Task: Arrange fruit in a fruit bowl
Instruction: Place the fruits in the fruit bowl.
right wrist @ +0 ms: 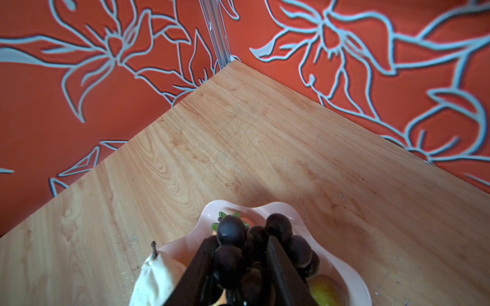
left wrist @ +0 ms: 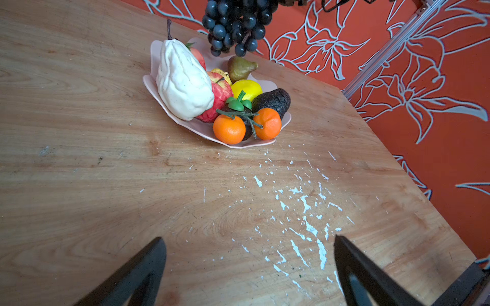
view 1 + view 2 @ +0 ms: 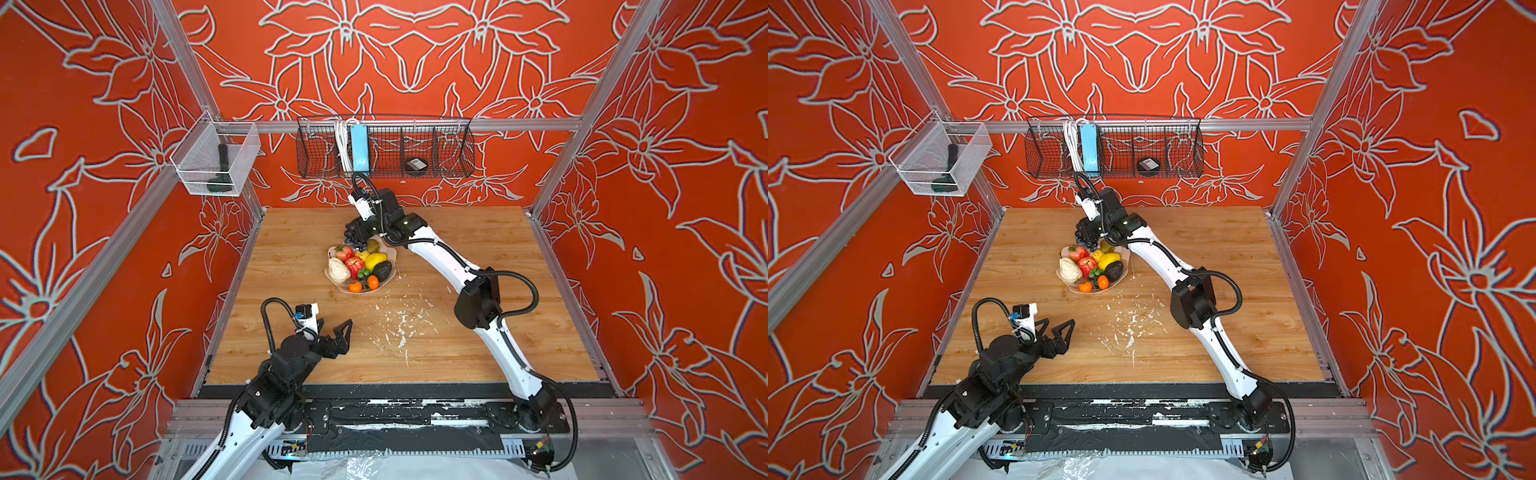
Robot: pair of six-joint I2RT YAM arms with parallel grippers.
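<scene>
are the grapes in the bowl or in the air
Up in the air: the grape bunch hangs from the right gripper, shut on it, over the far end of the bowl. Whether its lowest grape touches the pear, cannot tell.

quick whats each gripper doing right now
left gripper: open, holding nothing
right gripper: closed on the grape bunch, hanging over the fruit bowl

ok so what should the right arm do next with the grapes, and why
Probably lower them straight down, then let go: the right gripper is shut on the grape bunch, which hangs in the air above the pear at the far end of the fruit bowl.
</scene>
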